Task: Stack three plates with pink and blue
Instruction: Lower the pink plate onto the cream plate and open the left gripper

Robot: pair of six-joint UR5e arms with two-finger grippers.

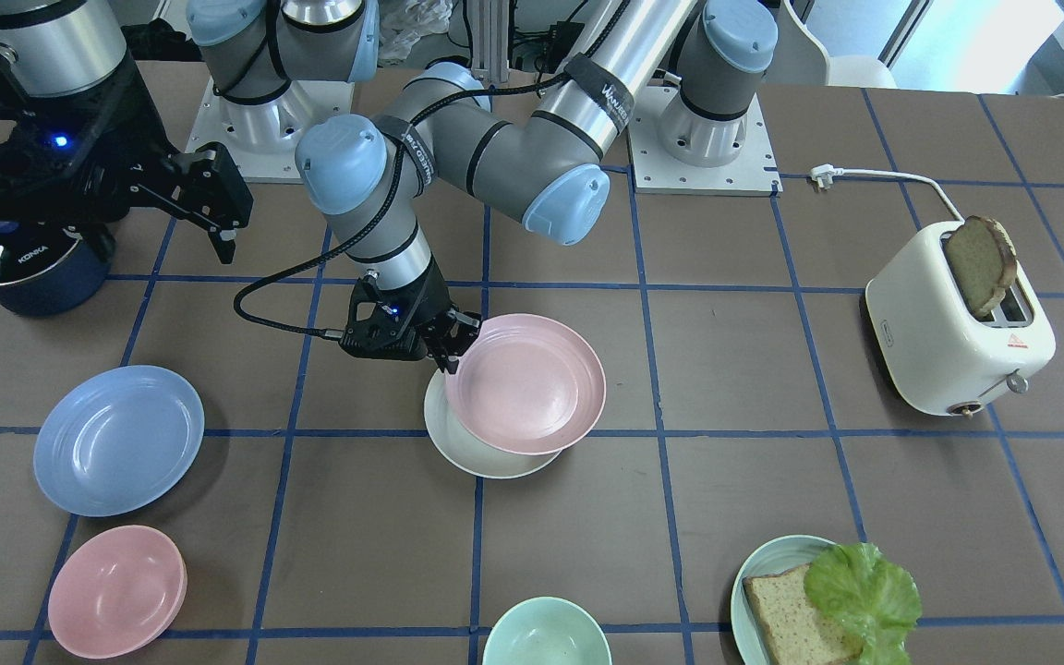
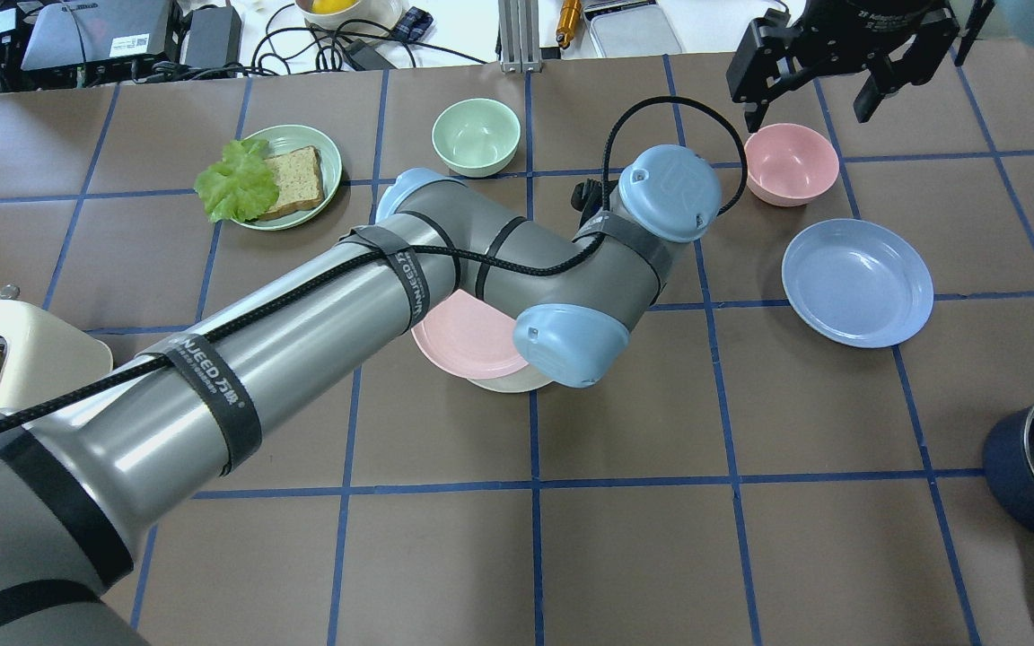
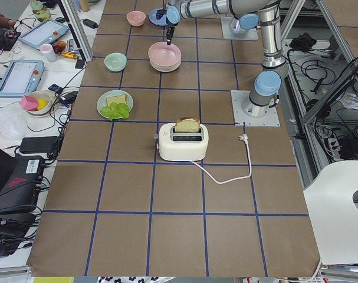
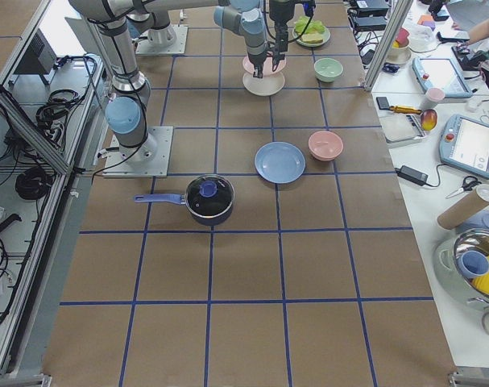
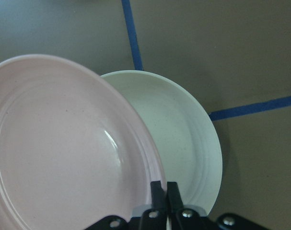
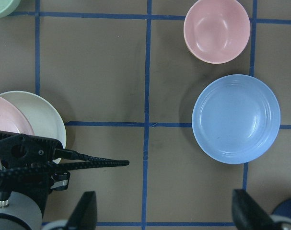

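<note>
Brown tabletop [image 1: 735,369], gridded with blue tape, carries everything. At the far left of the front-facing view, the right end effector [image 6: 167,218] hangs high, its fingers spread wide with nothing between them. A navy saucepan [image 1: 29,268] stands on that side. The light blue plate [image 1: 118,440] lies flat and alone, well apart from the other two plates, with a pink bowl [image 1: 116,591] just beside it toward the near edge.

At the middle, the left end effector [image 1: 447,356] is closed on the rim of the pink plate [image 1: 525,383]. It holds the plate tilted over the cream-white plate [image 1: 477,453], which lies flat on the tabletop. The pink plate covers most of it but sits off-centre. I cannot tell whether the two touch.

Further right, a mint bowl [image 1: 546,635] sits at the near edge. Next comes a teal plate [image 1: 758,573] with bread [image 1: 791,610] and lettuce [image 1: 864,591], then a cream toaster [image 1: 948,342] with a slice [image 1: 980,263] standing up out of its slot.
</note>
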